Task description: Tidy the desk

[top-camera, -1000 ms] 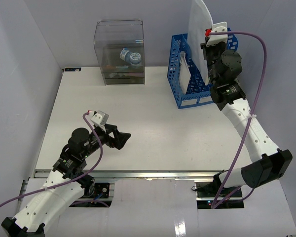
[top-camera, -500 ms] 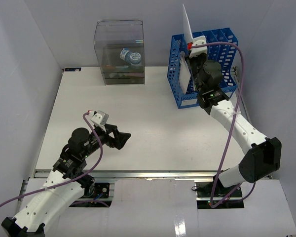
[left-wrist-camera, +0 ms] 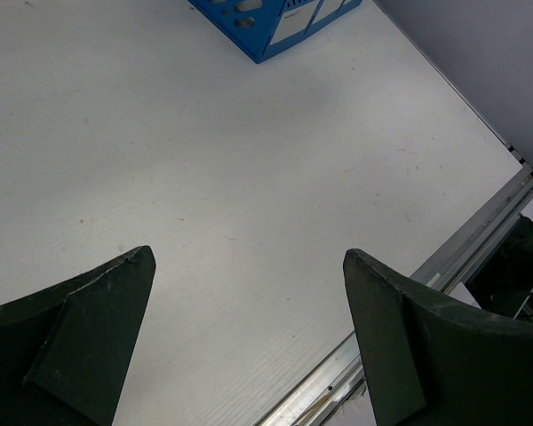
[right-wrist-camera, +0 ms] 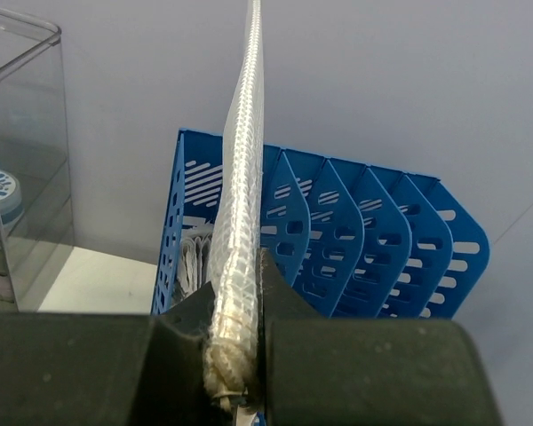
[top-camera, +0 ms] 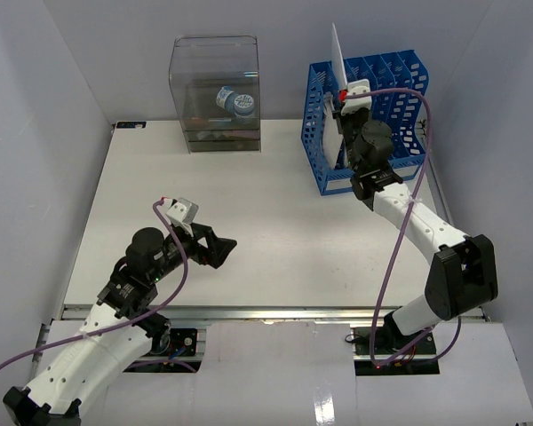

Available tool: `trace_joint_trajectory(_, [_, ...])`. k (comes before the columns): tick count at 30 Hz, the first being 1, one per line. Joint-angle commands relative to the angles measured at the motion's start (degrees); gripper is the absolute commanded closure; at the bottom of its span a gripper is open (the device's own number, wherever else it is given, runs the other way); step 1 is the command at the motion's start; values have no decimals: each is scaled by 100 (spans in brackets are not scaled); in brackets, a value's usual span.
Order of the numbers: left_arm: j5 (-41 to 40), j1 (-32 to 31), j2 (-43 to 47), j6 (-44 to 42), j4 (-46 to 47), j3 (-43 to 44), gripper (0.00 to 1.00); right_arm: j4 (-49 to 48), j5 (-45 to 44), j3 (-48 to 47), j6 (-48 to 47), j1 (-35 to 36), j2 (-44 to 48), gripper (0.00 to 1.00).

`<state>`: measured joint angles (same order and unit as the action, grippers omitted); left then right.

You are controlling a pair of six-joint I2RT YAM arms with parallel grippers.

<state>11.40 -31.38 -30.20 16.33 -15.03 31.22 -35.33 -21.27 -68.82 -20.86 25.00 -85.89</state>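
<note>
The desk (top-camera: 275, 213) is a wide white tabletop with a metal rail (top-camera: 275, 312) along its front edge. My right gripper (top-camera: 341, 111) is shut on a flat white mesh pouch (top-camera: 337, 53). It holds the pouch upright and edge-on above the left slots of the blue file rack (top-camera: 393, 82). In the right wrist view the pouch (right-wrist-camera: 242, 169) rises from between my shut fingers (right-wrist-camera: 289, 311), with the rack (right-wrist-camera: 364, 231) behind it. My left gripper (top-camera: 222, 251) is open and empty, well above the desk's front left; the left wrist view shows bare desk (left-wrist-camera: 231, 151) between its fingers.
A clear plastic drawer box (top-camera: 215, 93) stands at the back middle with a blue-and-white roll (top-camera: 236, 103) inside. White papers (right-wrist-camera: 194, 257) stand in the rack's leftmost slots. The rack's corner (left-wrist-camera: 275, 22) and the front rail (left-wrist-camera: 444, 266) show in the left wrist view.
My right arm has swung the pouch left and down, from the rack's right side to above its left slots, turning it edge-on. The left arm has barely moved.
</note>
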Motion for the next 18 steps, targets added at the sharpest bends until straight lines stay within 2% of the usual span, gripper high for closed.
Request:
trace_joint_trajectory(1, [30,0,30,-42,26,-11,2,-880,391,82,352,-276,13,86])
trace_joint_trajectory(3, [29,0,40,-42,26,-20,2,-840,556,160,353,-372,3,70])
trace_joint_trajectory(7, [1,0,72,-18,12,-28,2,-261,805,89,227,-378,123,16])
trace_joint_trajectory(8, [-16,0,85,-11,9,-24,2,386,827,-65,259,-363,152,5])
trace_joint_trajectory(9, [-31,0,98,5,4,-20,2,1066,842,-316,352,-338,179,3])
trace_joint_trajectory(11, [-60,0,120,37,-4,-15,2,1854,861,-722,514,-299,280,10])
trace_joint_trajectory(15, [-58,0,207,63,18,-21,2,2406,986,-327,325,-294,1167,10])
trace_joint_trajectory(18, [-24,0,224,55,35,-37,2,3283,2056,14,119,-302,1922,10])
